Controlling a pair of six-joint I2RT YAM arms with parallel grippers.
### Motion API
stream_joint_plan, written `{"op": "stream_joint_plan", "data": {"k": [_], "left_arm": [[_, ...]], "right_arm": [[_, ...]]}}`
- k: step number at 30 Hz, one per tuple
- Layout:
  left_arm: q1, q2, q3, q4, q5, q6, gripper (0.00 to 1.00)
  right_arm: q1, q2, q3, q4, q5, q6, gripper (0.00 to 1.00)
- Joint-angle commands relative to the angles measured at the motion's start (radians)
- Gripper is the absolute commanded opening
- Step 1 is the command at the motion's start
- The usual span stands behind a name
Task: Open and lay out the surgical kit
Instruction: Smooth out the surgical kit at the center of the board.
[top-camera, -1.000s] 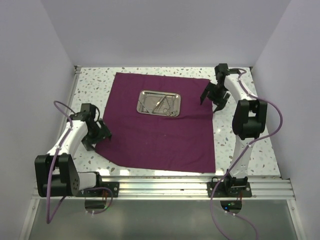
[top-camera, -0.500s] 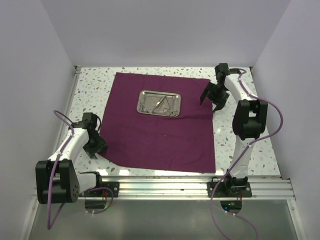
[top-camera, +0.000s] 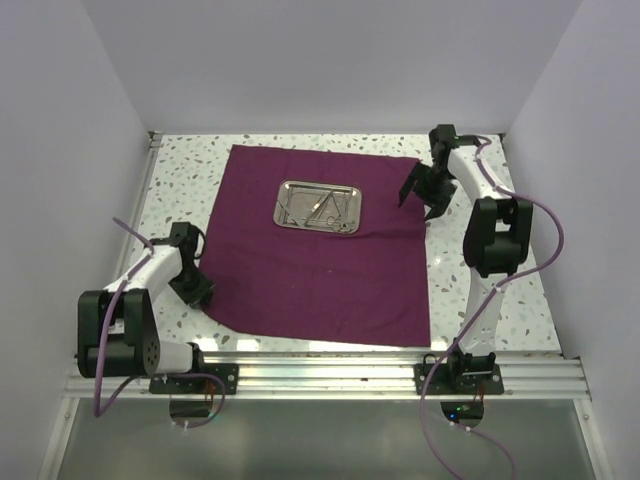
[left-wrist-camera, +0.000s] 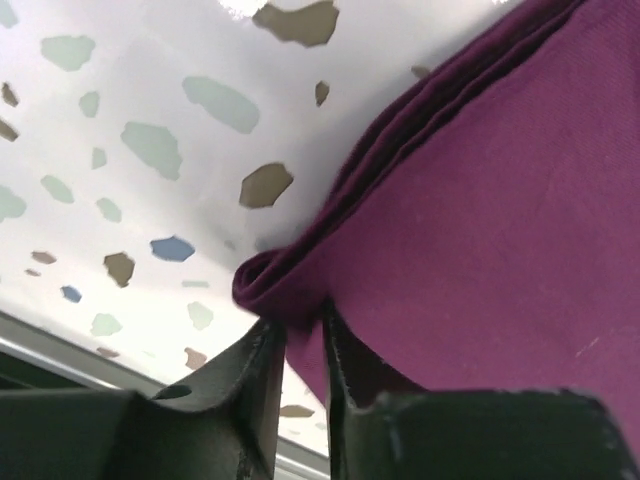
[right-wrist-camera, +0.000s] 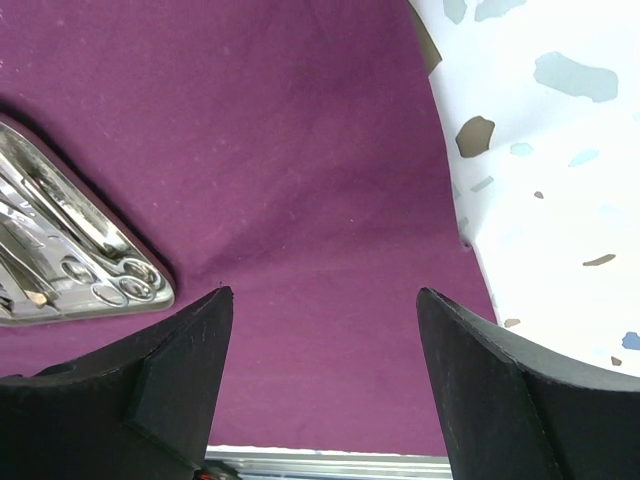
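The surgical kit's plum cloth (top-camera: 320, 270) lies spread flat on the speckled table. A small steel tray (top-camera: 320, 205) with thin silver instruments rests on its far half. My left gripper (top-camera: 197, 290) is at the cloth's near-left edge, shut on it. In the left wrist view the rolled cloth edge (left-wrist-camera: 270, 285) is pinched at my left gripper (left-wrist-camera: 303, 330). My right gripper (top-camera: 422, 195) hovers open over the cloth's far-right edge. In the right wrist view the right gripper (right-wrist-camera: 325, 292) has only cloth (right-wrist-camera: 280, 150) below it, with the tray (right-wrist-camera: 60, 240) to its left.
The speckled tabletop (top-camera: 185, 170) shows as bare strips left and right of the cloth. White walls close in three sides. An aluminium rail (top-camera: 330, 375) carrying both arm bases runs along the near edge. Purple cables (top-camera: 545, 240) loop beside each arm.
My left gripper has slid toward the near-left part of the cloth's edge and closed on it. The right gripper has stayed almost where it was, open.
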Motion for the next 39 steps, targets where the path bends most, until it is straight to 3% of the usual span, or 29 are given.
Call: {"op": "stream_joint_plan", "data": {"k": [1, 2, 5, 9, 11, 13, 14, 15, 16, 29, 39], "left_arm": [[0.0, 0.043, 0.003, 0.07, -0.008, 0.0, 0.14], [-0.001, 0.052, 0.031, 0.061, -0.007, 0.01, 0.0], [0.0, 0.043, 0.106, -0.007, 0.015, 0.032, 0.0], [-0.015, 0.087, 0.37, -0.088, 0.042, 0.078, 0.0], [-0.038, 0.147, 0.501, -0.113, 0.021, 0.109, 0.18], [-0.044, 0.262, 0.577, -0.163, -0.003, 0.118, 0.49], [-0.082, 0.299, 0.636, -0.183, -0.029, 0.121, 0.73], [-0.093, 0.342, 0.654, -0.199, -0.042, 0.119, 0.82], [-0.101, 0.349, 0.66, -0.209, -0.05, 0.116, 0.99], [-0.105, 0.208, 0.415, -0.092, -0.025, 0.086, 0.99], [-0.121, 0.33, 0.513, 0.011, -0.01, 0.1, 0.98]], "right_arm": [[-0.001, 0.014, 0.048, -0.019, -0.031, -0.001, 0.77], [-0.001, 0.016, 0.051, -0.019, -0.032, -0.001, 0.77], [-0.001, 0.017, 0.06, -0.02, -0.028, -0.003, 0.77], [-0.003, 0.02, 0.066, -0.024, -0.023, -0.012, 0.77], [-0.004, 0.023, 0.066, -0.017, -0.028, -0.012, 0.77], [-0.004, 0.039, 0.074, -0.016, -0.038, -0.007, 0.77], [-0.004, 0.042, 0.081, -0.017, -0.046, -0.006, 0.77], [-0.004, 0.052, 0.098, -0.019, -0.047, -0.006, 0.77], [-0.004, 0.056, 0.109, -0.022, -0.047, -0.007, 0.77], [-0.009, 0.083, 0.13, -0.017, -0.06, -0.004, 0.77], [-0.007, 0.086, 0.127, -0.01, -0.064, -0.009, 0.76]]}}
